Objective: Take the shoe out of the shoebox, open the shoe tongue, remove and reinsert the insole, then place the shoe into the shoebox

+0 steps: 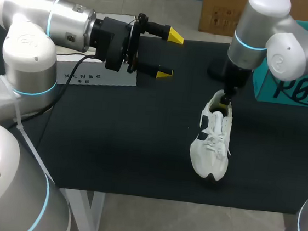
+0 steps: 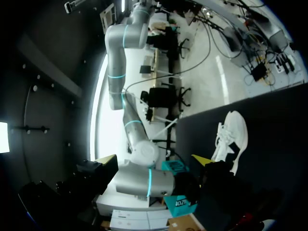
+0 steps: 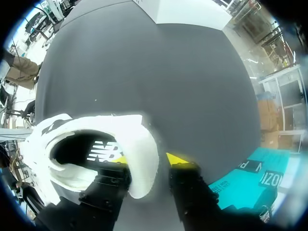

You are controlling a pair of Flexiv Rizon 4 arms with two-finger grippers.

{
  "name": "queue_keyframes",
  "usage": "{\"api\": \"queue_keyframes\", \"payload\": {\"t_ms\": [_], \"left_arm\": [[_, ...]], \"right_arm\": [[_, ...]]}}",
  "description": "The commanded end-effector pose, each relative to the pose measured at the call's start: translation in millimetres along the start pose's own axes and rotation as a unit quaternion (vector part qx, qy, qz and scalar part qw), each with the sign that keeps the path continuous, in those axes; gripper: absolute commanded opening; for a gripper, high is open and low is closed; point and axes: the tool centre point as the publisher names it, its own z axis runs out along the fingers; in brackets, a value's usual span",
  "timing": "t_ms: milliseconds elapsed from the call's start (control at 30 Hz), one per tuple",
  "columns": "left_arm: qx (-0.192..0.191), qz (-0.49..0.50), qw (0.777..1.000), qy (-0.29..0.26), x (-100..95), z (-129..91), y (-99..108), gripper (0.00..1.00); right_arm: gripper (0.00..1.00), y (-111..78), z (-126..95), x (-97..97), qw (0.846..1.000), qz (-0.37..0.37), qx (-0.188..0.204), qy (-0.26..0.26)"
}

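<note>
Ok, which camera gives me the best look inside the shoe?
The right wrist view: it looks straight into the shoe, down to the insole, with the right gripper at the heel. The head view shows the shoe from above, its opening partly hidden by the right arm. The left wrist view shows it small, its inside unseen.
</note>
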Motion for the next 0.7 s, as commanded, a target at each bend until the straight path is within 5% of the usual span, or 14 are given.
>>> {"api": "queue_keyframes", "payload": {"t_ms": [33,400,700], "left_arm": [[0.0,0.0,1.0,0.002,-0.5,0,0,1.0],[0.0,0.0,1.0,0.002,-0.5,0,0,1.0],[0.0,0.0,1.0,0.002,-0.5,0,0,1.0]], "right_arm": [[0.0,-2.4,-5,2.3,1.0,0.002,-0.008,-0.008],[0.0,1.7,-44,12.4,0.998,0.015,-0.036,-0.039],[0.0,2.1,-132,-9.3,0.994,0.032,-0.031,-0.104]]}}
